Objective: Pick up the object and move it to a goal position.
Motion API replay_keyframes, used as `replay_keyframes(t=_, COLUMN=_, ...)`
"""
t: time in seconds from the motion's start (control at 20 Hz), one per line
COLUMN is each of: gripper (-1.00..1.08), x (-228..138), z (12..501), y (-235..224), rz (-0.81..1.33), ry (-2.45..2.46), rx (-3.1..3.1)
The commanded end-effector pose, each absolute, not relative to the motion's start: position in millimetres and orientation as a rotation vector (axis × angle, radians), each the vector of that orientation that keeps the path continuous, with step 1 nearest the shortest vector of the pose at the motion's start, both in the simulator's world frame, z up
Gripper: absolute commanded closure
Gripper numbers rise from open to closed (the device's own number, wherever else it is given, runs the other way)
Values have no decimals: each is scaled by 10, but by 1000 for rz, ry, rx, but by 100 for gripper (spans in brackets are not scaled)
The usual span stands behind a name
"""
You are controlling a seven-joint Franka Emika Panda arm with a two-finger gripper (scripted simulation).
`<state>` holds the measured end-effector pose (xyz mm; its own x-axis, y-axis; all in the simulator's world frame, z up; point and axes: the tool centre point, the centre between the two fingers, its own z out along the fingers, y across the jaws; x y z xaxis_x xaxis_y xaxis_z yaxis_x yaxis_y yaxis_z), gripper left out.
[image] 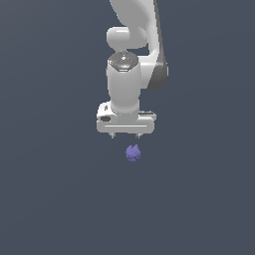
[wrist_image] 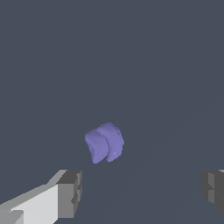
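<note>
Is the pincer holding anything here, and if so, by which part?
Nothing is held. The pincer is open, and the purple object lies clear of both fingers.

Arm (image: 130, 30) cut off by the exterior view's upper edge, base and upper links out of sight. Gripper (image: 125, 136) fingers reduced to two tiny stubs there, pads too small to tell apart. In the wrist view, one finger (wrist_image: 65, 194) clipped by the frame corner, the other clipped by the opposite edge. Underside of the object (wrist_image: 104, 142) hidden; contact with the surface unclear.
</note>
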<state>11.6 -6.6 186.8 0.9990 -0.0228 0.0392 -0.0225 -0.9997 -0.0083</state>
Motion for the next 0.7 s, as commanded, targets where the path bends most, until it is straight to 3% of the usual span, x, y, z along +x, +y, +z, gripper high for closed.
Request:
replay_keyframes(t=0.0, gripper=-92, x=116, z=1868, y=-66, rz=-62, ry=35, rx=-3133)
replay_keyframes(t=0.65, gripper=-92, x=61, z=1834, y=177, rz=-23, ry=30, rx=-3099)
